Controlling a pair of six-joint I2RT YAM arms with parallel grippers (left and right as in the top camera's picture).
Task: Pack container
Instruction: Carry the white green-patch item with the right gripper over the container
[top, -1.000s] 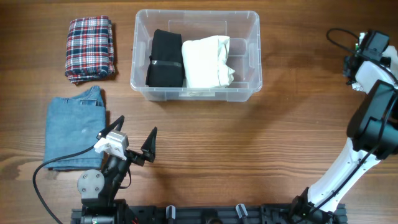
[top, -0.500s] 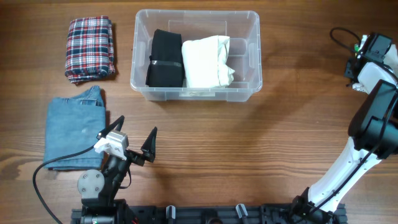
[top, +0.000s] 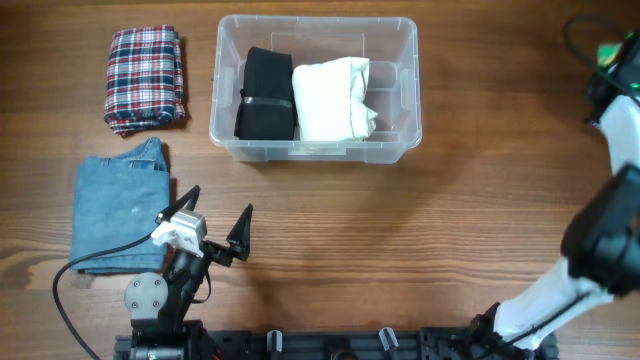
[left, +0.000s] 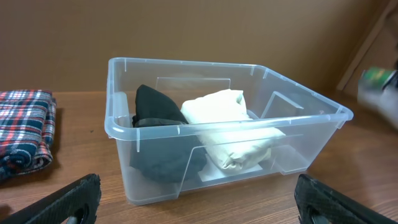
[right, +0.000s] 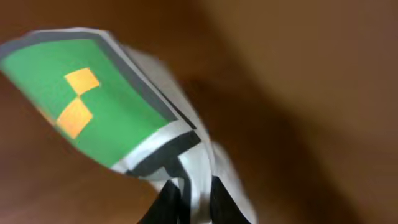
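The clear container (top: 318, 151) stands at the far middle of the table, and the left wrist view shows its front wall (left: 163, 182). Inside lie a folded black garment (top: 265, 95) and a folded white garment (top: 333, 100), side by side. My left gripper (top: 218, 205) rests near the front edge, open and empty, its fingertips (left: 68, 200) wide apart and aimed at the container. My right arm (top: 622, 110) reaches along the far right edge. In the right wrist view my right gripper (right: 198, 190) is shut on a blurred white and green thing (right: 93, 99).
A folded red plaid garment (top: 146, 78) lies at the far left. A folded blue denim garment (top: 120, 210) lies at the near left beside my left gripper. Bare wood stretches between the container and the right arm.
My right gripper has gone from open to shut, and the right arm has swung further right, towards the edge of the view. The left arm and the garments have not moved.
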